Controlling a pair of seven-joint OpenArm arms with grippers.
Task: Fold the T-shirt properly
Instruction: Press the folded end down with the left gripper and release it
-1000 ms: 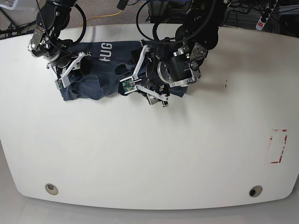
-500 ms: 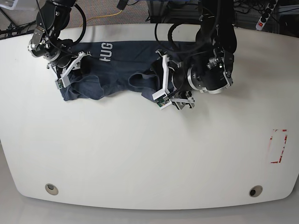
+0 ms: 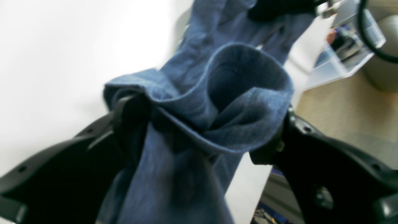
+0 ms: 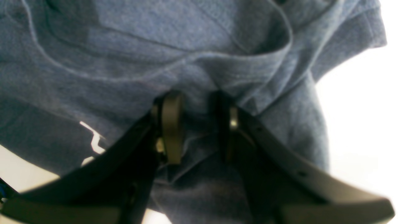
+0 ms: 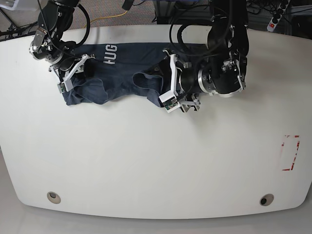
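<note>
**Me:** ok so my left gripper, wrist cam first: black jaws spread wide, with a thick rolled bunch of the dark heathered navy-blue cotton T-shirt filling the gap between them. Cloth presses against both fingers, so I'd say I've got hold of it. White tabletop shows off to the side.

**Other:** and your right one?

**Me:** right gripper, its own cam: jaws narrow, pinched onto a fold of the same shirt. Wrinkled fabric fills nearly the whole view, blurry up close.

**Other:** where's the shirt overall?

**Me:** base cam: T-shirt is stretched in a crumpled band along the far edge of the white oval table, white letters "HUG" showing. Right gripper sits at one end of it, left gripper at the other.
</note>
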